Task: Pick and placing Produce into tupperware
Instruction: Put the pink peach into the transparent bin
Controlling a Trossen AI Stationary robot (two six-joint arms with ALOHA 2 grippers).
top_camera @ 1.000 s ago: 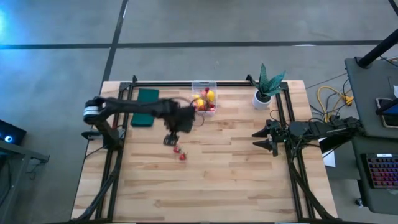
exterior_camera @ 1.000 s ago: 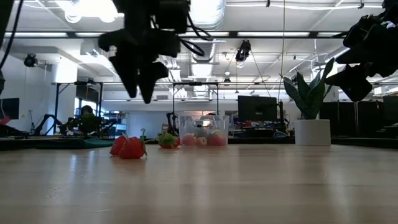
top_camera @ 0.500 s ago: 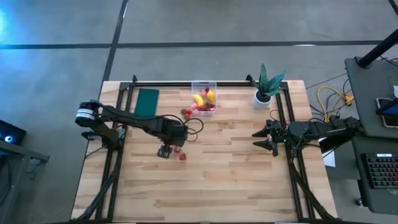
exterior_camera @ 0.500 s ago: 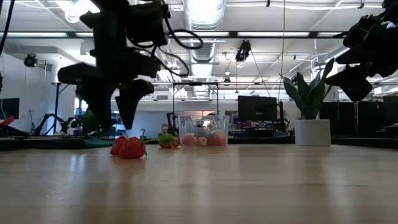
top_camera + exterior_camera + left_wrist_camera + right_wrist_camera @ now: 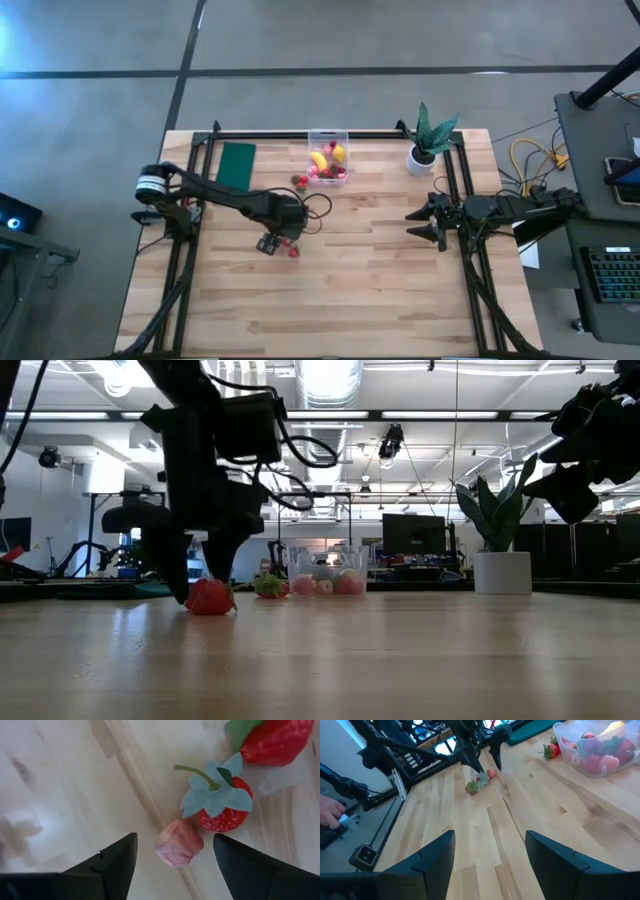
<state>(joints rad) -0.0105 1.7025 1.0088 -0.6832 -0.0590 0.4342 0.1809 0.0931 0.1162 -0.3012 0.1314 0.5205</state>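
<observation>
In the left wrist view my left gripper point(image 5: 175, 857) is open, one finger on each side of a small pink fruit point(image 5: 178, 849) lying on the table, without touching it. Beside it lie a red strawberry with a green leaf cap point(image 5: 222, 812) and another red one point(image 5: 275, 740). From above, the gripper point(image 5: 270, 243) hangs over these fruits point(image 5: 290, 247). The clear tupperware point(image 5: 328, 160) at the far edge holds a banana, a lemon and strawberries. Two strawberries lie just outside it. My right gripper point(image 5: 425, 225) waits open at the table's right edge.
A dark green pad point(image 5: 237, 163) lies left of the tupperware, and a potted plant point(image 5: 428, 140) stands at the far right. Black frame rails run along the left, right and far edges. A person's hand point(image 5: 330, 812) shows beyond the table's near side.
My left gripper has come down over the loose strawberries until its fingertips are at table height around them. The fruits have stayed where they were. The right arm has kept still.
</observation>
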